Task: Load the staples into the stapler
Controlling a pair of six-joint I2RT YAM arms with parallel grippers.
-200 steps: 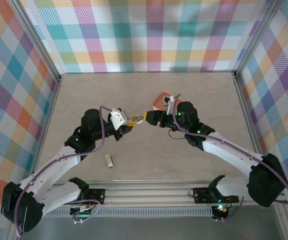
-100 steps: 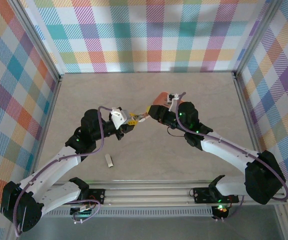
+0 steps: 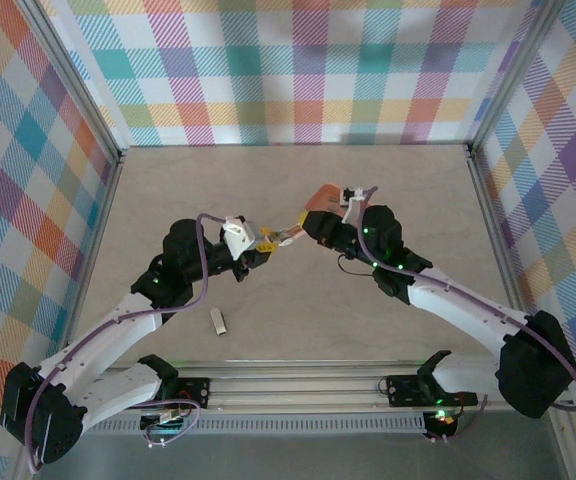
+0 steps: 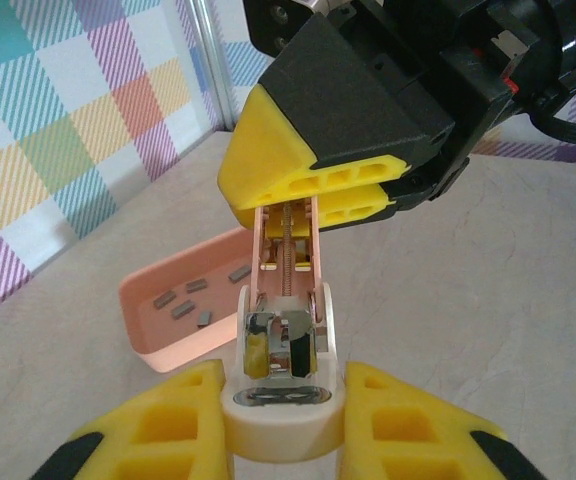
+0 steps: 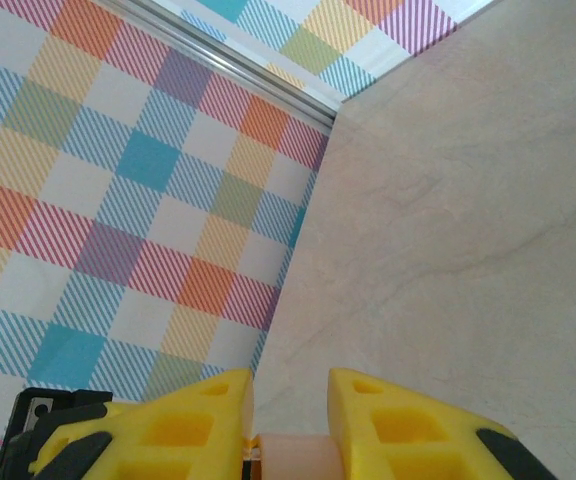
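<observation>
Left wrist cam: left pincer clamped on the whitish butt end of the stapler, one yellow finger each side, both touching it. Stapler is open and points away from the cam, pink rail w/ spring rod showing, metal bit inside at the near end. Far end of the rail is btwn the yellow fingers of right pincer, one above, one below. Right wrist cam: right pincer closing on the stapler, pale pink bit low in frame, w/ tabletop and plaid wall beyond. Top external: left pincer and right pincer meet mid-tabletop, stapler bridging them. Left wrist cam again: salmon-orange tray sits on the tabletop left of the stapler, the staples loose inside it, several short grey bits, apart from each other. Top external: tray just beyond right pincer. Small grey-white oblong piece lies alone on the tabletop beside left arm, well apart from the stapler.
</observation>
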